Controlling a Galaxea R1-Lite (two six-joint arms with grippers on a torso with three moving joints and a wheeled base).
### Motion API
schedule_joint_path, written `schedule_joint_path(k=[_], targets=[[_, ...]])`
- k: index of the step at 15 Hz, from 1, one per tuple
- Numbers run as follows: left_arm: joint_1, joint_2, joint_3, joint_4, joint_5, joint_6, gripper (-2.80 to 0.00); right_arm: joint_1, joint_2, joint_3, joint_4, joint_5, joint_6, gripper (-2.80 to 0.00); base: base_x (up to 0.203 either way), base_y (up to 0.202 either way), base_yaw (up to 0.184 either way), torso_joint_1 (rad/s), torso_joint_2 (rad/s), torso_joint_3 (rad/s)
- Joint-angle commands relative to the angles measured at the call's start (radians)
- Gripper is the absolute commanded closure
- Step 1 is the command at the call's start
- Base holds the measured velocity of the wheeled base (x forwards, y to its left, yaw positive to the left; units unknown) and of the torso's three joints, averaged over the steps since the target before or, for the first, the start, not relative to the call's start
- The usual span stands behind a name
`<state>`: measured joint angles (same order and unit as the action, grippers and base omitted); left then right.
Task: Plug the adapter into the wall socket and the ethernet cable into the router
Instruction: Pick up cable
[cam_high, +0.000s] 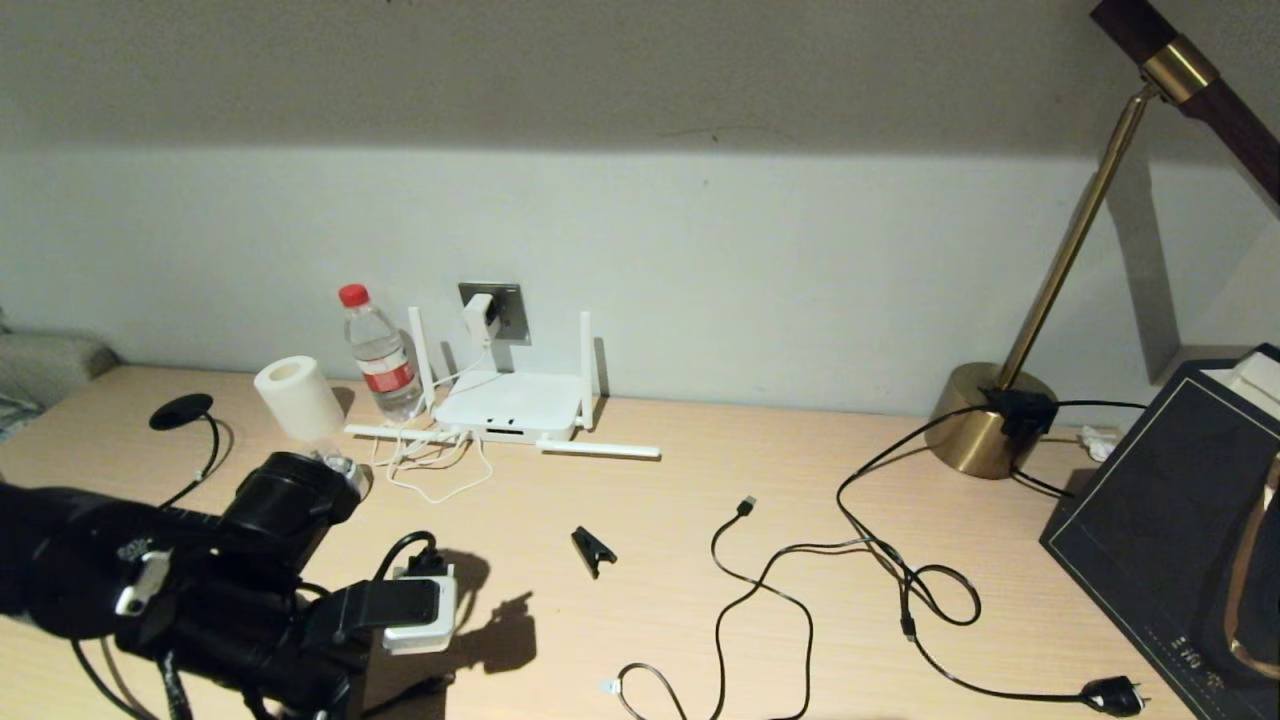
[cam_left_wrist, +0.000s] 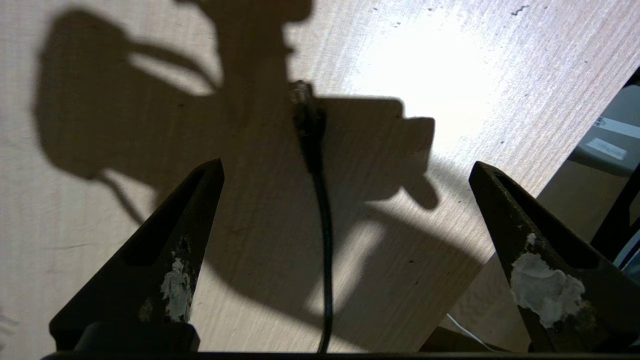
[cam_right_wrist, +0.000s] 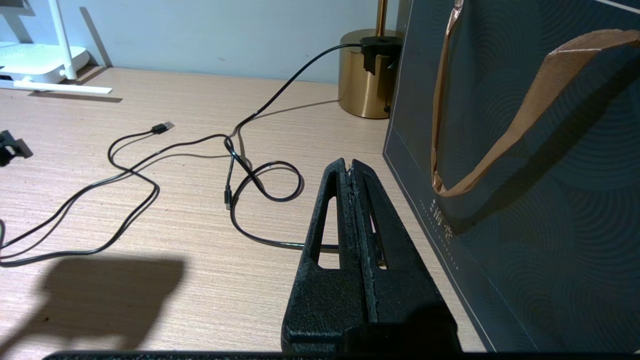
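While the left gripper (cam_left_wrist: 345, 170) hovers wide open near the desk's front-left corner, the ethernet cable (cam_left_wrist: 322, 210) runs lengthwise between its fingers.

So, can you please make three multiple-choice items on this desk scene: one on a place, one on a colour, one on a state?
1. Where is the adapter? A plugged into the wall socket; B lying on the router; C in the right gripper.
2. What colour is the cap of the bottle? A blue; B green; C red.
3. How is the right gripper? A open; B shut and empty; C shut on a cable.
Answers: 1 A, the white cube sits on the faceplate above the router. 2 C, the cap shows red. 3 B, its jaws meet with nothing between them.
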<state>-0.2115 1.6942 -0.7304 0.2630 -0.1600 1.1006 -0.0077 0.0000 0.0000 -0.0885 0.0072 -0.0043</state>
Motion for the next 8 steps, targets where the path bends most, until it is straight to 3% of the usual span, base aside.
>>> schedule_joint_path(k=[1,8], targets=[[0.0,0.055,0.012,-0.004,0.002,0.005,-2.8,0.0,0.0,0.035,0.0,0.0,0.0,0.0,0.0,0.0,0.0,0.0,0.0,0.0],[0.001,0.085,0.048,-0.057,0.037,0.004,-2.8,0.0,0.0,0.035,0.0,0.0,0.0,0.0,0.0,0.0,0.0,0.0,0.0,0.0]])
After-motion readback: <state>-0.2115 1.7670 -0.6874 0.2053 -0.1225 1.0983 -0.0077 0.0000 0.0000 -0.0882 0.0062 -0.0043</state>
